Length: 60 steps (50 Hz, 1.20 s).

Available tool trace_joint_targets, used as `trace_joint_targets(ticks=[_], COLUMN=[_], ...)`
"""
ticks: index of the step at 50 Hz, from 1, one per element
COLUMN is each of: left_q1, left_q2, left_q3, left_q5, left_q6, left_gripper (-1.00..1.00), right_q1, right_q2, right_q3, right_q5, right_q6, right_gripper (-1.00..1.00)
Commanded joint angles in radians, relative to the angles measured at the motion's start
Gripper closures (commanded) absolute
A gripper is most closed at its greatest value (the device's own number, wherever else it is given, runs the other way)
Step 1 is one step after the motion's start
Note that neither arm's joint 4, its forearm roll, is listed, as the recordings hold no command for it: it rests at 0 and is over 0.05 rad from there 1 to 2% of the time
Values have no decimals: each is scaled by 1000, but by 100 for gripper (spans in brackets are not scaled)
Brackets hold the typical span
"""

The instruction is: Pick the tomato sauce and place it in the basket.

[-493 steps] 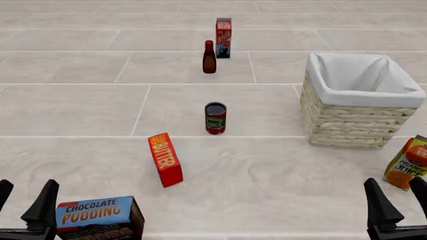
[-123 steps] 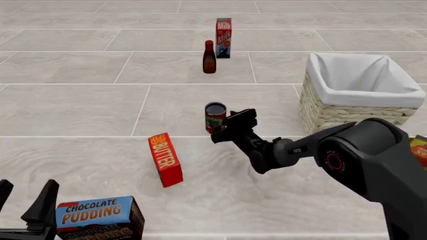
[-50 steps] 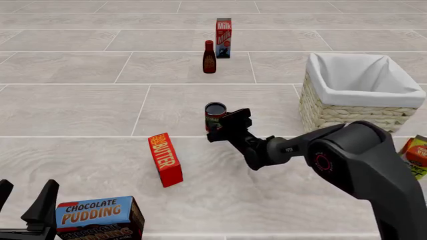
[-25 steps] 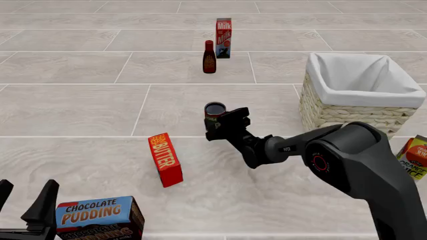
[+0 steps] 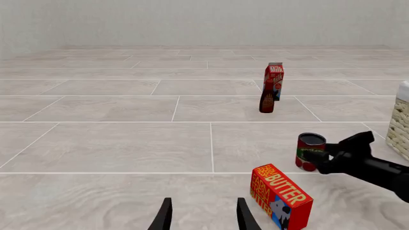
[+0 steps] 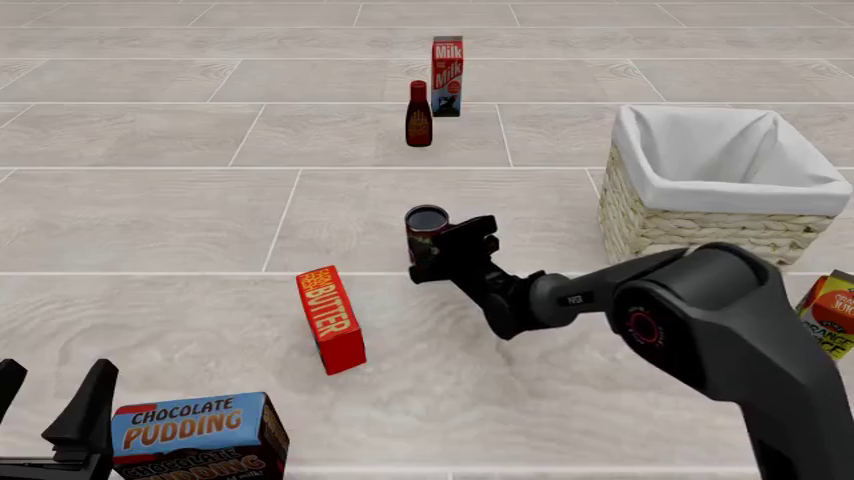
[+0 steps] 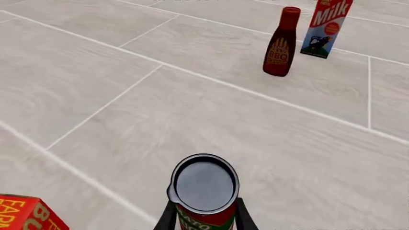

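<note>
Pale tiled surface (image 6: 160, 220), grey grout lines, plain wall behind in the left wrist view. Landmark: tomato sauce (image 6: 427, 228), an upright can, dark metal top, red label, standing mid-surface. Right claw (image 6: 445, 250) sits at the can; in the right wrist view its two fingers (image 7: 168, 216) flank the can (image 7: 204, 191) on both sides, right against the label. Whether they actually pinch it or just touch, cannot tell. Can base appears on the surface. Basket (image 6: 717, 195), woven wicker with white lining, sits to the right of the can and a little beyond it, well apart. BBQ bottle (image 6: 418, 114) stands beyond the can, milk carton (image 6: 447, 62) just behind the bottle. Butter box (image 6: 331, 319) lies nearer than the can, to its left, close by. Pudding box (image 6: 200, 436) is well nearer and further left, beside the left claw (image 5: 201, 218), which is spread, holding nothing. Orange juice carton (image 6: 830, 313) is at the right edge, nearer than the basket.
</note>
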Motion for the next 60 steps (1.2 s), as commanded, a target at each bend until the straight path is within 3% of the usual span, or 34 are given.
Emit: trace_joint_targets(ticks=[1,33,60], left_q1=[0,0,0], left_q2=[0,0,0], left_q3=[0,0,0], left_q5=[0,0,0], left_q6=[0,0,0], left_gripper=[-100,-100,-100], right_q1=[12,48,9], right_q2=[-55,-292,-504], right_q3=[57,213,346], right_q5=[-23,-29,-29], right_q6=[6,-39,-59], right_gripper=[100,100,100])
